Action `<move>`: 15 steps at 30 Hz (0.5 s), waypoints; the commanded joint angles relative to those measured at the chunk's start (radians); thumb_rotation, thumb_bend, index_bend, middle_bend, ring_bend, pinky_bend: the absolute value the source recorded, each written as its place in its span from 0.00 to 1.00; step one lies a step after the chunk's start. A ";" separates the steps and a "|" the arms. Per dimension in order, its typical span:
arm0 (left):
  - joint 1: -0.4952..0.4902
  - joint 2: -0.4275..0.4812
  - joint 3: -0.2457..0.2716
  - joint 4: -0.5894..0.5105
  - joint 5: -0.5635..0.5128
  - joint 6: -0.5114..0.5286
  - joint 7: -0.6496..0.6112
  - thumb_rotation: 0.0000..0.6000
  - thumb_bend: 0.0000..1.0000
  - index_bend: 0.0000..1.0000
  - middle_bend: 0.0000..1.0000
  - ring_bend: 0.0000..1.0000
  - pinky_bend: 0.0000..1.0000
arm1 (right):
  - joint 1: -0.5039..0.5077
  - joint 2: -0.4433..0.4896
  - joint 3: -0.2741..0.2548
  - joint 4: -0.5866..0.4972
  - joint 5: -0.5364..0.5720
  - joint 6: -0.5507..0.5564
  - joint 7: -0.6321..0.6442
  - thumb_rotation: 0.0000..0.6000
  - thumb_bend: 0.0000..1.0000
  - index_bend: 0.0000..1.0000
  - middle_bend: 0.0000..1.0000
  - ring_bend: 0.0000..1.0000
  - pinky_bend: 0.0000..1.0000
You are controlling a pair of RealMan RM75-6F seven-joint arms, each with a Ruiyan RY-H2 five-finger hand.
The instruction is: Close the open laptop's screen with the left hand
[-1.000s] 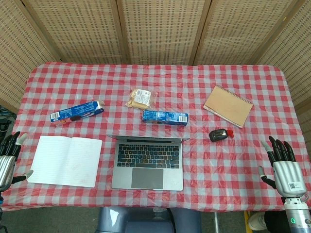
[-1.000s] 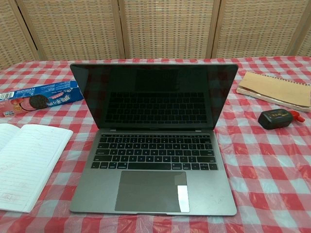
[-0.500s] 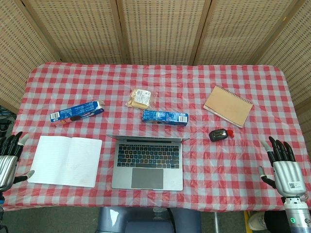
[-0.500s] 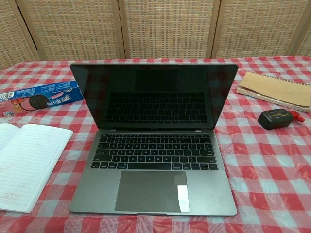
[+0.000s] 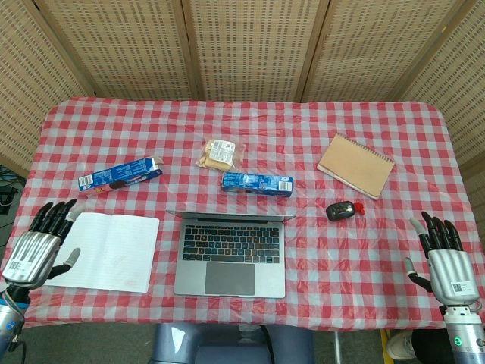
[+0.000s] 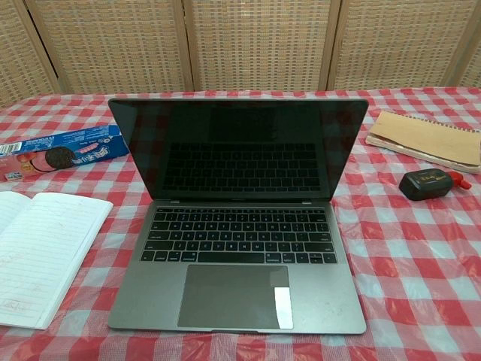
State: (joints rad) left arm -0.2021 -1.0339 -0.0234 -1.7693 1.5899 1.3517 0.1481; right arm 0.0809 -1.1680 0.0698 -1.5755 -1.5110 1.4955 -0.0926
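Observation:
A grey laptop stands open at the front middle of the checked table, its dark screen upright and facing me in the chest view. My left hand is at the table's left front edge, beside an open notebook, fingers spread and holding nothing, well left of the laptop. At the right front edge my right hand stays with fingers apart and empty. Neither hand shows in the chest view.
An open lined notebook lies left of the laptop. A blue biscuit box, a snack packet and a second blue box lie behind it. A black bottle and brown spiral notebook lie to the right.
My left hand has moved right and inward from the left edge toward the open notebook. The right hand has hardly moved. The laptop has not moved.

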 commanded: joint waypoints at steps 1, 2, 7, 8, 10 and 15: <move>-0.068 0.054 -0.020 -0.070 0.033 -0.067 -0.039 1.00 0.97 0.00 0.00 0.00 0.00 | 0.001 0.000 -0.001 0.001 0.001 -0.003 0.002 1.00 0.63 0.02 0.00 0.00 0.00; -0.085 0.064 -0.029 -0.086 0.039 -0.079 -0.037 1.00 1.00 0.00 0.00 0.00 0.00 | 0.001 0.000 -0.001 0.002 0.002 -0.004 0.003 1.00 0.63 0.02 0.00 0.00 0.00; -0.169 0.130 -0.078 -0.192 0.036 -0.157 -0.010 1.00 1.00 0.00 0.00 0.00 0.00 | 0.003 -0.001 0.000 0.005 0.007 -0.011 0.008 1.00 0.63 0.03 0.00 0.00 0.00; -0.184 0.144 -0.085 -0.212 0.028 -0.175 -0.009 1.00 1.00 0.00 0.00 0.00 0.00 | 0.003 -0.001 0.001 0.006 0.008 -0.011 0.009 1.00 0.63 0.03 0.00 0.00 0.00; -0.209 0.168 -0.098 -0.241 0.012 -0.208 -0.011 1.00 1.00 0.00 0.00 0.00 0.00 | 0.004 -0.002 0.001 0.008 0.011 -0.013 0.011 1.00 0.63 0.03 0.00 0.00 0.00; -0.307 0.226 -0.148 -0.297 -0.085 -0.343 -0.006 1.00 1.00 0.00 0.00 0.00 0.00 | 0.004 -0.002 0.003 0.010 0.014 -0.015 0.021 1.00 0.63 0.04 0.00 0.00 0.00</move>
State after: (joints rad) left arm -0.4598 -0.8403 -0.1417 -2.0362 1.5547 1.0665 0.1352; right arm 0.0852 -1.1703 0.0725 -1.5659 -1.4971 1.4808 -0.0729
